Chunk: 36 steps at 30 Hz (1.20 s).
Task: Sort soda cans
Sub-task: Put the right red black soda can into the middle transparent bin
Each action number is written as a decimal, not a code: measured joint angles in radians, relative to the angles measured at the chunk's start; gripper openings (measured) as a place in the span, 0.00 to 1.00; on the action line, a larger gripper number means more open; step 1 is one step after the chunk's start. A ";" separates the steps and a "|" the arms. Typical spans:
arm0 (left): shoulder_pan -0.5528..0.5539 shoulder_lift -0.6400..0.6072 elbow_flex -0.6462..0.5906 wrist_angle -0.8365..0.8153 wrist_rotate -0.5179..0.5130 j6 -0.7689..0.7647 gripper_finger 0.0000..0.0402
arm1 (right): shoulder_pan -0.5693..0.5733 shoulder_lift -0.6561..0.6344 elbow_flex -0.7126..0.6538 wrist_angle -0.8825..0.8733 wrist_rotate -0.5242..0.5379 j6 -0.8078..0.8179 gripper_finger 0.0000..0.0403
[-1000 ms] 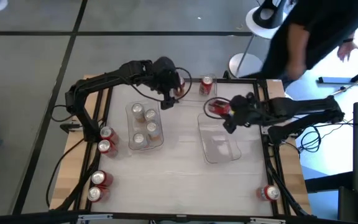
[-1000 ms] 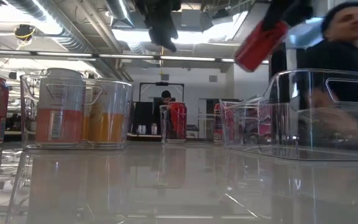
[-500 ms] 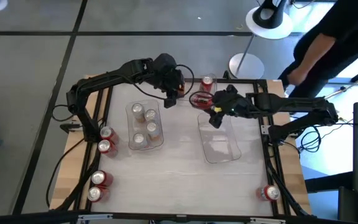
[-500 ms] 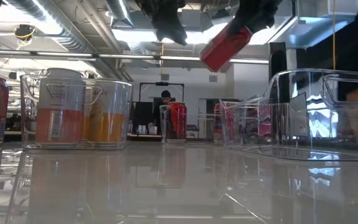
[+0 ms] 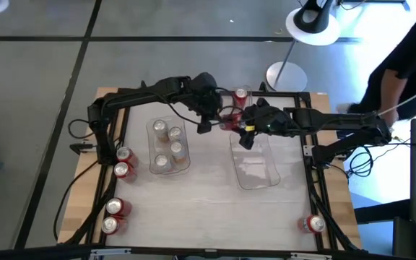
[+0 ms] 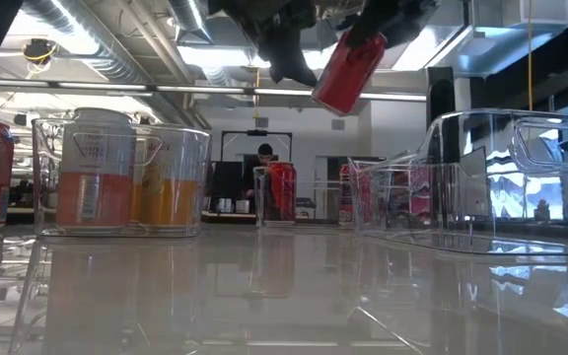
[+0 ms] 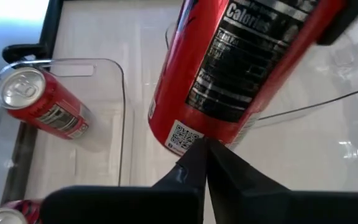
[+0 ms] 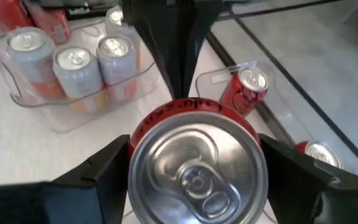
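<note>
**Four cans binned, red ones mostly unsorted**

Four pale cans (image 5: 168, 141) stood in the left bin (image 5: 186, 165); the right bin (image 5: 255, 173) looked empty. Judging by that, the sort was well short of half done. Red cans remained on the table: two (image 5: 123, 163) just left of the left bin, two (image 5: 113, 216) nearer the front corner on that side, one (image 5: 240, 97) behind the right bin, one (image 5: 313, 224) at the front corner beyond it.

The right gripper (image 5: 243, 124) reached over the right bin's back end, fingers spread around a raised, tilted red can (image 6: 348, 71). The left gripper (image 5: 209, 115) stretched from behind the left bin toward that can, fingers pressed together, tips (image 7: 201, 155) at its base, grasping nothing.
</note>
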 joint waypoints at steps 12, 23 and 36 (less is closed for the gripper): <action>0.009 0.021 -0.001 0.051 -0.015 0.009 0.00 | -0.071 0.006 0.002 0.066 0.022 -0.053 0.70; 0.084 -0.115 -0.001 -0.127 -0.049 -0.008 0.01 | -0.295 0.048 -0.089 0.081 -0.020 -0.075 0.70; 0.093 -0.140 -0.001 -0.232 -0.044 -0.025 0.01 | -0.481 0.245 -0.140 0.153 -0.171 -0.094 0.70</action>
